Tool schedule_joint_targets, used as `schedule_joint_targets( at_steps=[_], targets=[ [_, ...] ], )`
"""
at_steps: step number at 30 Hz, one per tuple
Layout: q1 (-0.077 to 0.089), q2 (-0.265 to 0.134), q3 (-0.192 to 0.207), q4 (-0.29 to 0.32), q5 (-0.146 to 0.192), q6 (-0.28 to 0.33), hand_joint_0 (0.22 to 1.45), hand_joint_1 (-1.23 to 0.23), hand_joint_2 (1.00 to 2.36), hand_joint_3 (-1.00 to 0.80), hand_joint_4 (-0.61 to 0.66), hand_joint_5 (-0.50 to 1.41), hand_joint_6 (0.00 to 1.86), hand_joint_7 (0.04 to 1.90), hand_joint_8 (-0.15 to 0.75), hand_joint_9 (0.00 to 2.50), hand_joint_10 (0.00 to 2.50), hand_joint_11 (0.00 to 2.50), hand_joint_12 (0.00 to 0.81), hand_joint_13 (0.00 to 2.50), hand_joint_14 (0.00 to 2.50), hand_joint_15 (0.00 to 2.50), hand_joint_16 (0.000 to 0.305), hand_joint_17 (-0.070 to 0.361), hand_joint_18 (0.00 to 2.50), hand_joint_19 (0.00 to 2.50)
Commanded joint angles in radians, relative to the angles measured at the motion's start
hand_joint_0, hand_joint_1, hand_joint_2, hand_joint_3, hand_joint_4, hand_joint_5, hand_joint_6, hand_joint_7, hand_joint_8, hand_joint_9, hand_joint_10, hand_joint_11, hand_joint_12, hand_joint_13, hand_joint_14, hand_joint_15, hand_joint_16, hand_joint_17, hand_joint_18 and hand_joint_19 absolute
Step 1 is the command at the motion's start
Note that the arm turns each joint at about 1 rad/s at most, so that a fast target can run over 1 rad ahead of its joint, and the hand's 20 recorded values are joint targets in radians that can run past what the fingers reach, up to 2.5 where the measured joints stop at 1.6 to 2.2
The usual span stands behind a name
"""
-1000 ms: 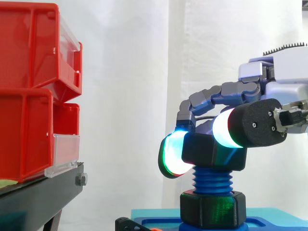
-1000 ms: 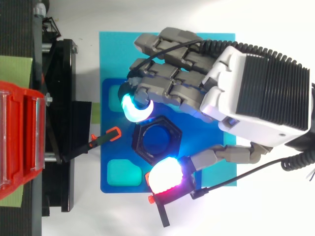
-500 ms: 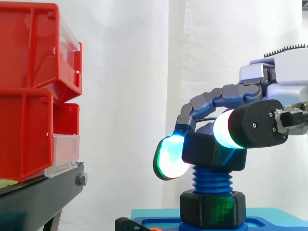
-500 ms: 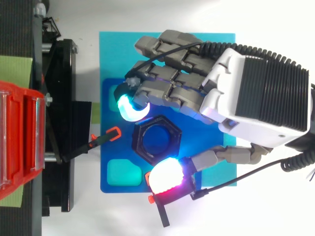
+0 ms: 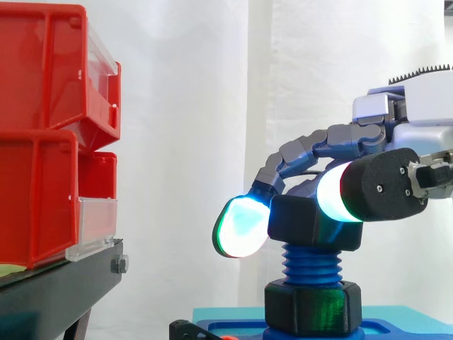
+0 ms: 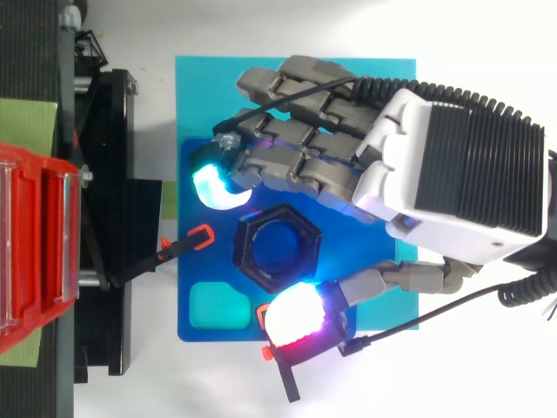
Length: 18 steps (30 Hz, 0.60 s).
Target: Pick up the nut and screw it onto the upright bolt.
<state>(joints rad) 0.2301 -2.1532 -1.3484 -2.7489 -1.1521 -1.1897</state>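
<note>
Our hand (image 6: 452,165) has widened its hold. The cyan fingertip (image 5: 241,227) has swung off the nut (image 5: 304,223) toward the red bins (image 5: 42,142), and a clear gap now shows between them. The thumb pad (image 5: 333,195) stays just beside the nut's opposite face; we cannot tell if it touches. The nut sits on top of the upright bolt (image 5: 312,263) at the middle of the blue base plate (image 6: 200,261). Bare threads show below it, so we judge this a release to reset for another turn.

Two red bins at left: upper bin (image 5: 49,71), lower bin (image 5: 42,198). One blue bolt (image 5: 312,263) at right with two black nuts: top nut (image 5: 315,223), bottom nut (image 5: 313,308). One robot hand (image 6: 452,165). One blue tray (image 6: 184,331).
</note>
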Motion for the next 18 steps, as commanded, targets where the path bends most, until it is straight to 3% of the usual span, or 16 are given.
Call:
schedule_joint_targets(
  at_steps=[1,11,18],
  targets=[
    [0.0,0.001,0.0,0.0,-0.001,-0.002,0.35,-0.42,1.0,-0.5,0.19,-0.23,0.5,0.59,0.296,0.39,0.0,0.0,0.437,0.19,0.0,0.0,0.076,0.171,0.11,0.12],
    [0.0,0.001,0.018,-0.003,-0.024,-0.002,0.34,-0.12,1.0,-0.5,0.2,-0.25,0.5,0.53,0.286,0.27,0.0,0.0,0.44,0.1,0.0,0.0,0.077,0.173,0.0,0.14],
    [0.0,0.001,0.077,-0.123,-0.043,-0.013,0.35,0.01,1.0,-0.5,0.2,-0.25,0.5,0.52,0.276,0.25,0.0,0.0,0.431,0.08,0.0,0.0,0.075,0.169,0.0,0.15]
  ],
)
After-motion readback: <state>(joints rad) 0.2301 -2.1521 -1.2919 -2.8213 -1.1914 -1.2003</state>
